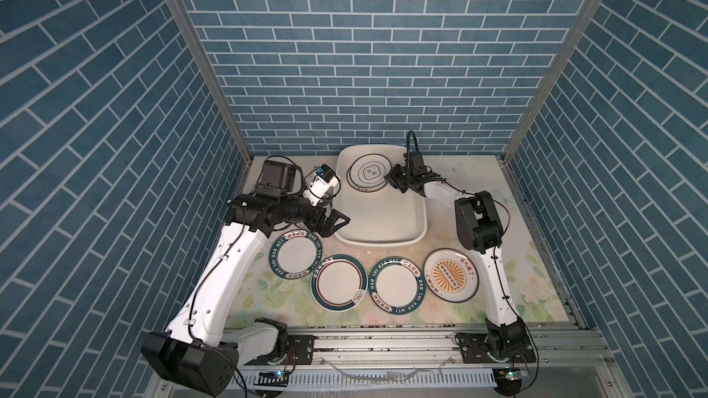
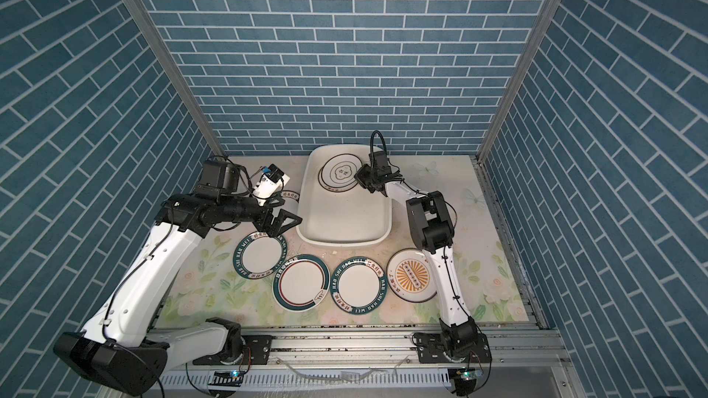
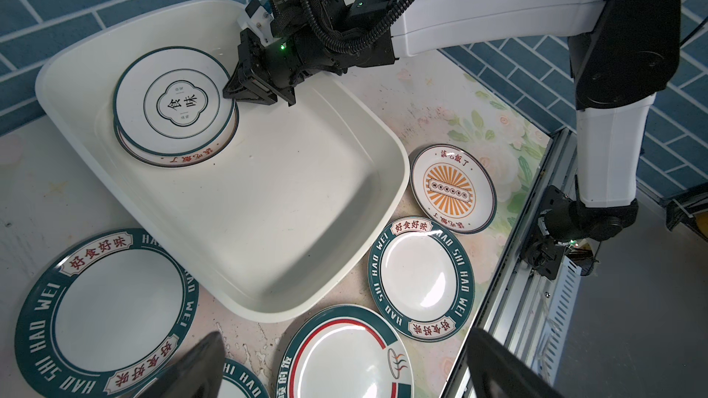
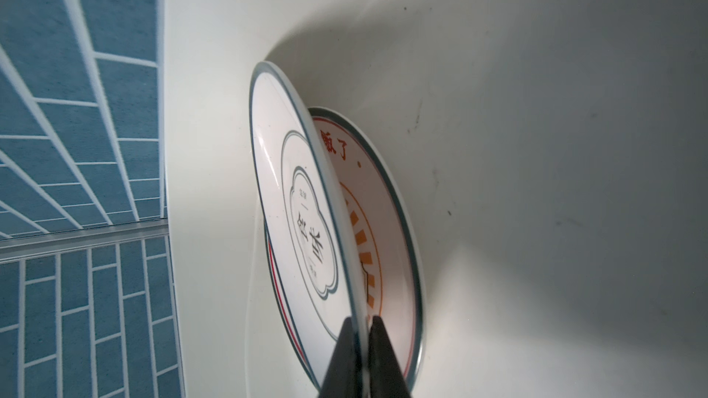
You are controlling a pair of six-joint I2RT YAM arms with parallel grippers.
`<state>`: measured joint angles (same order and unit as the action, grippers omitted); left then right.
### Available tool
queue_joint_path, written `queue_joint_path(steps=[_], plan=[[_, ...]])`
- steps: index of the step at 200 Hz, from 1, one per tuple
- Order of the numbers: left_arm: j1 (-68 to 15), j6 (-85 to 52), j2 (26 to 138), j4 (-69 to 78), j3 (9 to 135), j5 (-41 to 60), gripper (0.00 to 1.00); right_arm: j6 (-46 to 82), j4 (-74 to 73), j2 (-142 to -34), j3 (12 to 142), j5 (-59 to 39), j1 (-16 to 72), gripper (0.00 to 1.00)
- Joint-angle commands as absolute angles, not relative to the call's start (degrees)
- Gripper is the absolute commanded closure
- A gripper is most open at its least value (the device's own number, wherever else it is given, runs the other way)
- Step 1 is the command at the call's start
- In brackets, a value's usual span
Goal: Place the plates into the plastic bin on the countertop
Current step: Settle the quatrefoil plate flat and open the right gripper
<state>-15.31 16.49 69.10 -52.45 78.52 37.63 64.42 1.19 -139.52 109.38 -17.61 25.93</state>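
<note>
Plates [image 1: 294, 258] look rigid, glossy, breakable; right gripper [image 1: 390, 181] pinches the emblem plate [image 1: 368, 174] by its three-o'clock rim, left gripper [image 1: 337, 225] gapes empty

Large white rect. plastic bin [image 3: 291, 216]: smooth, semi-gloss, few dark specks.
Round white teal-rimmed plates [image 3: 421, 281]: glossy, reflective.
Pastel floral-print countertop [image 1: 260, 300]: matt, scuffed.
Silver front rail [image 1: 383, 338]: ribbed metal.
Blue brick-pattern walls [image 1: 383, 70]: matt, slightly grainy.
</note>
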Motion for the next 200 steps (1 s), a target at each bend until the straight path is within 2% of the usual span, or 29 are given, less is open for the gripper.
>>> queue_joint_path(steps=[1,200], plan=[[-15.47,16.96,68.89,-53.35,79.94,38.67,0.0,66.64,-1.78,-140.19,109.86,-18.36,25.96,0.91],[-15.47,17.05,67.9,-53.26,79.69,38.62,0.0,70.36,-5.29,-140.46,106.13,-19.12,25.84,0.85]])
